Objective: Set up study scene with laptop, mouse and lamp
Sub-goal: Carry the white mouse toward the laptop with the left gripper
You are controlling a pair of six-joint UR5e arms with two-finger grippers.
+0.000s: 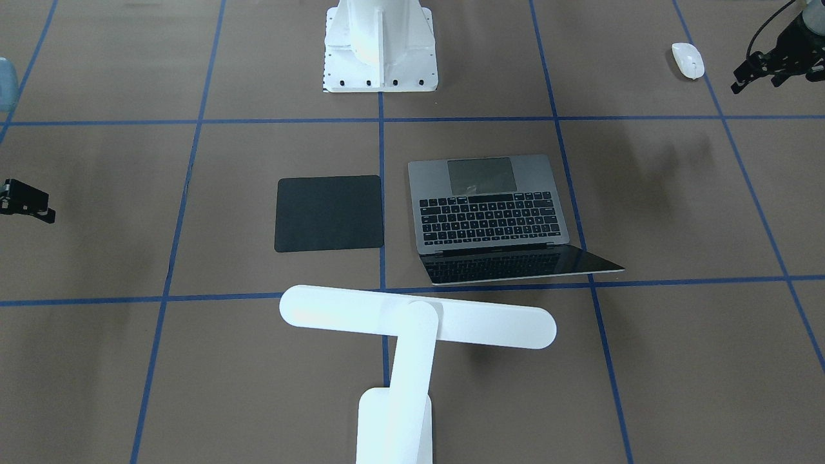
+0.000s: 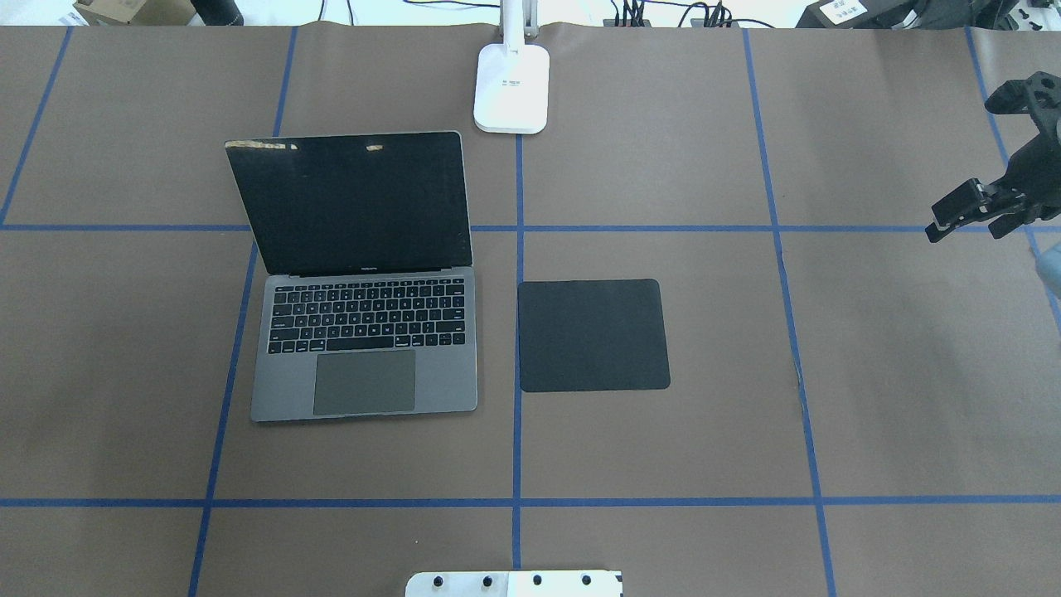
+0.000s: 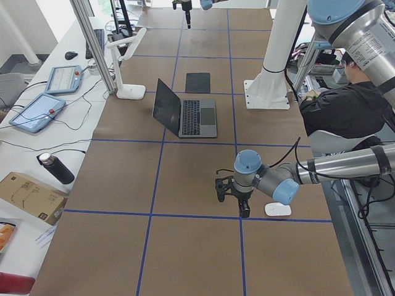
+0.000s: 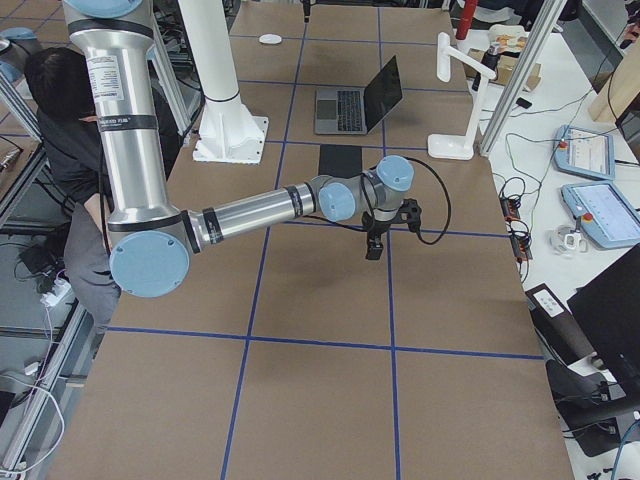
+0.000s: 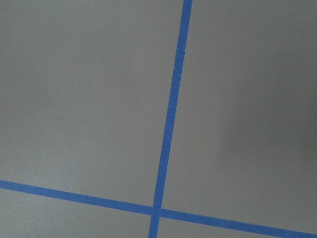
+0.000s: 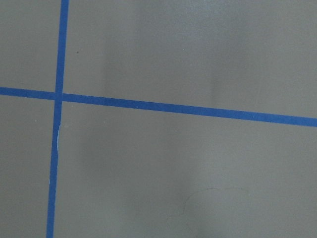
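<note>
The laptop (image 1: 490, 212) lies open on the brown table, its dark screen (image 2: 352, 203) up and facing the robot. The white lamp (image 1: 419, 316) stands behind it at the far edge on its base (image 2: 511, 87). The white mouse (image 1: 688, 60) lies far out on the robot's left, near the table's robot-side edge. My left gripper (image 1: 757, 82) hovers just beside the mouse, open and empty. My right gripper (image 2: 966, 232) hangs over bare table far to the right, open and empty. Both wrist views show only table and blue tape.
A flat black square mat (image 2: 593, 334) lies right of the laptop. The white bolted pedestal (image 1: 380, 45) stands at the robot's base. A seated person (image 3: 345, 105) is beside the table. Tablets and a bottle (image 3: 55, 166) lie off the far edge.
</note>
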